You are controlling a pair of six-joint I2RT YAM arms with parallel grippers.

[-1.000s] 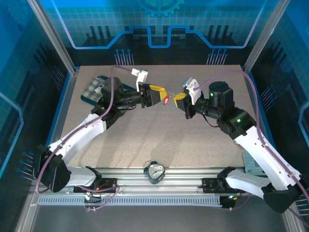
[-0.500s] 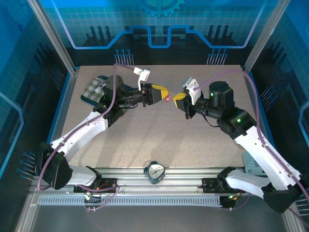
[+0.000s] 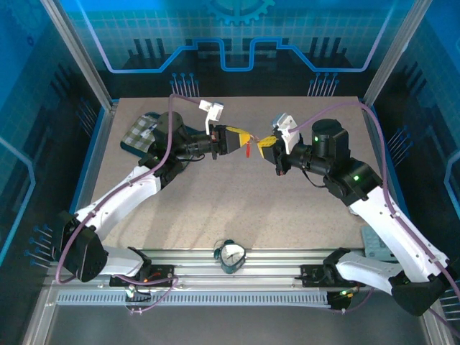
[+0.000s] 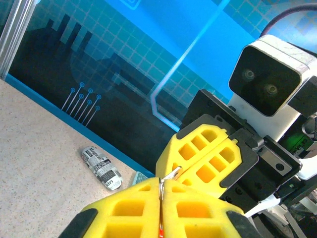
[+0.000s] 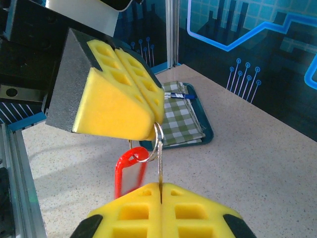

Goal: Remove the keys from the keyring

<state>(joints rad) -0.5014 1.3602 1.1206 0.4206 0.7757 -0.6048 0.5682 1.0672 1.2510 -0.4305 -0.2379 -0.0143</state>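
The two grippers meet tip to tip above the middle of the table. My left gripper (image 3: 243, 136) (image 4: 161, 182) is shut on the thin metal ring of the keyring (image 5: 157, 138), which pokes out between its yellow fingers (image 5: 124, 99). A red tag (image 5: 130, 171) (image 3: 249, 149) hangs from that ring. A slim metal key (image 5: 160, 166) hangs on the same ring. My right gripper (image 3: 263, 141) (image 5: 161, 186) is shut on the key's lower end. In the left wrist view the ring's edge (image 4: 171, 174) shows between the two sets of fingers.
A teal tray (image 3: 128, 148) with a checked cloth (image 5: 181, 116) lies at the back left of the table. A round clock-like dial (image 3: 231, 255) sits on the front rail. A small printed packet (image 4: 101, 167) lies near the blue right wall.
My left gripper has closed from open onto the ring. The right gripper with the key has hardly moved, and the red tag now hangs straight down.
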